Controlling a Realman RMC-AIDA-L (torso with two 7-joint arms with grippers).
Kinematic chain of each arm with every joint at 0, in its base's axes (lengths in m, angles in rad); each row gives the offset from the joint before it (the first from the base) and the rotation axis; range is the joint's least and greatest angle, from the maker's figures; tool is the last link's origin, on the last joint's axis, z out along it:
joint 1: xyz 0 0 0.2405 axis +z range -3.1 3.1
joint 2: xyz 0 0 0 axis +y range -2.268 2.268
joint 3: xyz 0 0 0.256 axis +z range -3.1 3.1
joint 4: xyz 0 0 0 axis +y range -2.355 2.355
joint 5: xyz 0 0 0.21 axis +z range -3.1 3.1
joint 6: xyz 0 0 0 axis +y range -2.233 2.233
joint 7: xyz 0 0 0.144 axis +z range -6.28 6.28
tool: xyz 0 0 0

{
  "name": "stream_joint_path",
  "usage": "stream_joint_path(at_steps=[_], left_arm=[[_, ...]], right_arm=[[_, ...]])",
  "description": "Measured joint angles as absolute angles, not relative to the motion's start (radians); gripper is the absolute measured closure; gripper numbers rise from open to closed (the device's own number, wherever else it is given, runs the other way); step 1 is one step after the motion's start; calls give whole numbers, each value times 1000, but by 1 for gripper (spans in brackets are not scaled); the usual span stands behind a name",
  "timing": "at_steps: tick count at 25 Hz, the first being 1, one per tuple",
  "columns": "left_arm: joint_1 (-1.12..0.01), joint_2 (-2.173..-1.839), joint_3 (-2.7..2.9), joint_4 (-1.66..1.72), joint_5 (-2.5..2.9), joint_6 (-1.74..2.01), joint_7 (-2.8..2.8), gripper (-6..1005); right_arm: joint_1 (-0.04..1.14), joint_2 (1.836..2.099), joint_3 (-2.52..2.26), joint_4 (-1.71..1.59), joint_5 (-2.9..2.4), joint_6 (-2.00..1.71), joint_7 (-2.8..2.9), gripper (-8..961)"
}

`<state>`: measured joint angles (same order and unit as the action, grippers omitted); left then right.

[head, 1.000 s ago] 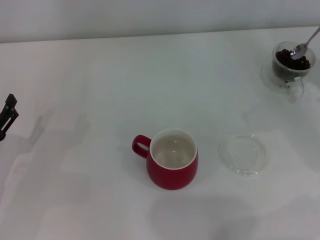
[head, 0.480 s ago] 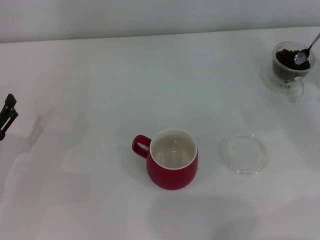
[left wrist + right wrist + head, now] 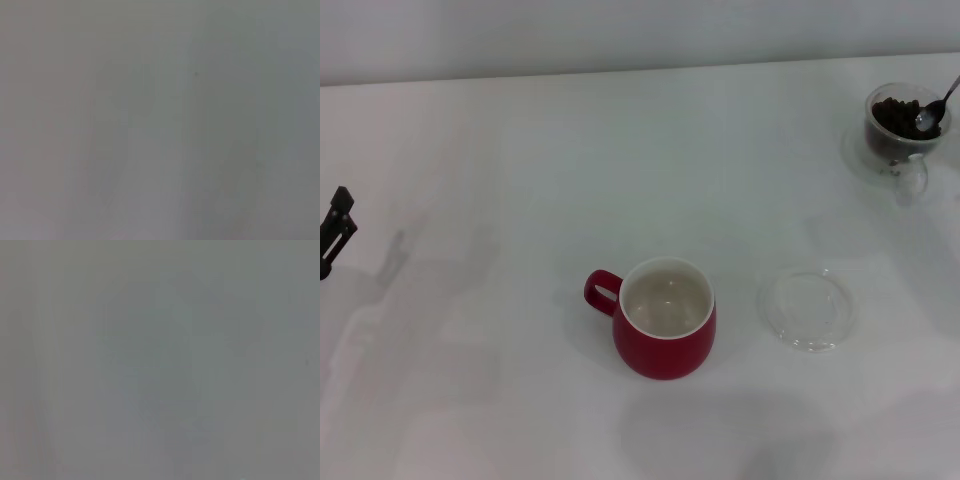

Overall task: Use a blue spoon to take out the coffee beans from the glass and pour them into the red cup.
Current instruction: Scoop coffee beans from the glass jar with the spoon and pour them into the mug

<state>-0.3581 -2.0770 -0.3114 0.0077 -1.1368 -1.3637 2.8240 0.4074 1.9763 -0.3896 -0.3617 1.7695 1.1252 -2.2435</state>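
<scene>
The red cup (image 3: pixel 665 320) stands at the middle front of the white table, white inside, handle to the left. The glass (image 3: pixel 897 130) with the dark coffee beans (image 3: pixel 892 113) stands at the far right. The blue spoon's metal bowl (image 3: pixel 927 117) rests in the glass on the beans at its right side; the neck runs up to the right edge and the light-blue handle is out of view. The right gripper is out of view. The left gripper (image 3: pixel 334 230) shows only as a dark part at the left edge. Both wrist views show plain grey.
A flat clear glass dish (image 3: pixel 808 308) lies on the table right of the red cup. The table's back edge (image 3: pixel 620 72) meets a pale wall.
The spoon bowl has moved a little to the right and down within the glass, toward its right wall. The left gripper, the red cup and the dish have not moved.
</scene>
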Motion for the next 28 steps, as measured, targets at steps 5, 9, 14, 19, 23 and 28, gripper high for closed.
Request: stream_joint_path(at_steps=[5,9,14,19,23,28], left_arm=[[-359,-2077,-311,8,-1137,-1364,2824,137],[-363,-2077,-311,8,-1137,-1364,2824,138],[-365,-2077,-311,8,-1137,-1364,2824,138],[-365,-2077,-311,8,-1137,-1364,2824,138],[-366,-2077,-311,8,-1137,-1364,2824,138],[-367,-2077,-311,8,-1137,-1364,2824,138]], right_arm=[[412,1978,-389,-352,1772,1123,-2232,809],[416,1988,-381,-350,1778,1095,-2212,809],[423,1991,-379,-350,1779,1048,-2173,809],[423,1991,-378,-351,1780,1019,-2110,809],[424,1991,-377,-357,1781,1000,-2034,809],[425,1991,-377,-359,1781,985,-1943,809]])
